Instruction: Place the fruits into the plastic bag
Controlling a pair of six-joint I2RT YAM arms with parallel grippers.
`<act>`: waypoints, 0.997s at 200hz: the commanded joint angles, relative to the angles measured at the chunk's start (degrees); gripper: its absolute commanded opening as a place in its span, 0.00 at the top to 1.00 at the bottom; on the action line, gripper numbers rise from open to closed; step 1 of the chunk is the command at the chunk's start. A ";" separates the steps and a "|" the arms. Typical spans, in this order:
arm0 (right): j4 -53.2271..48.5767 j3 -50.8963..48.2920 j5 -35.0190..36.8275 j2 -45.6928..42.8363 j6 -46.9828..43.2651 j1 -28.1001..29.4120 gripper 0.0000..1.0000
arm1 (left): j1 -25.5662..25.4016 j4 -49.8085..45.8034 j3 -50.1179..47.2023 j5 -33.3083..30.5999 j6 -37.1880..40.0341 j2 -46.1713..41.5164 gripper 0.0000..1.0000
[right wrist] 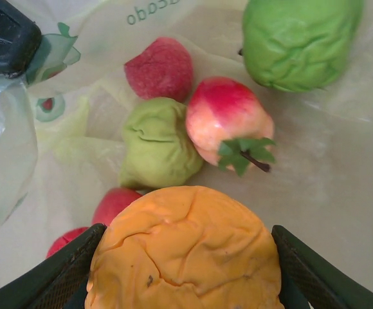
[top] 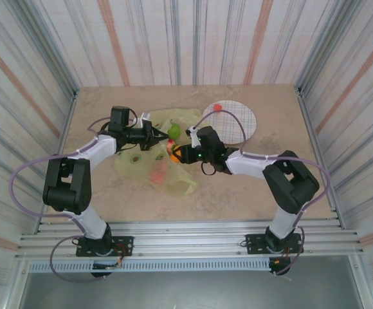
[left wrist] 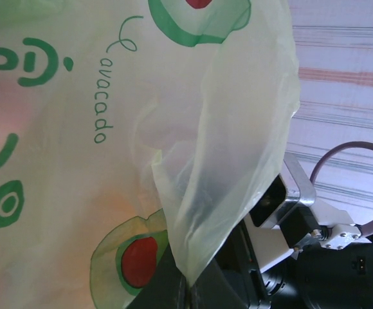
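The yellow-green plastic bag [top: 149,168] with avocado prints lies mid-table. My left gripper [top: 158,134] is shut on a fold of the bag's edge [left wrist: 193,257] and lifts it. My right gripper [top: 175,153] is at the bag's mouth, shut on the orange [right wrist: 183,254], which sits between both fingers [right wrist: 58,270]. Below the orange, inside the bag, lie a pink-red apple with a leaf [right wrist: 228,119], a green fruit [right wrist: 157,145], a larger green fruit [right wrist: 299,38] and several red fruits [right wrist: 159,67]. One small red fruit [top: 217,106] rests on the plate's far edge.
The white grid-patterned plate [top: 238,123] lies right of the bag, behind my right arm. The left gripper's dark finger [right wrist: 3,35] holds clear plastic at the right wrist view's upper left. Striped walls enclose the table on three sides.
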 commanded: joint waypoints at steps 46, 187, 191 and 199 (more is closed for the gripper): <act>8.62 5.90 -0.88 7.22 10.54 3.29 0.46 | 0.50 1.01 -0.44 1.71 -0.51 -2.45 1.00; 12.71 4.51 0.05 8.31 14.01 4.70 0.25 | 0.62 1.25 -0.58 1.81 -0.77 -2.45 1.00; 12.52 4.32 0.26 7.97 13.90 4.49 0.24 | 0.61 1.24 -0.54 1.81 -0.78 -2.45 1.00; 12.39 3.74 0.51 7.49 13.74 4.13 0.23 | 0.64 1.24 -0.59 1.78 -0.79 -2.47 1.00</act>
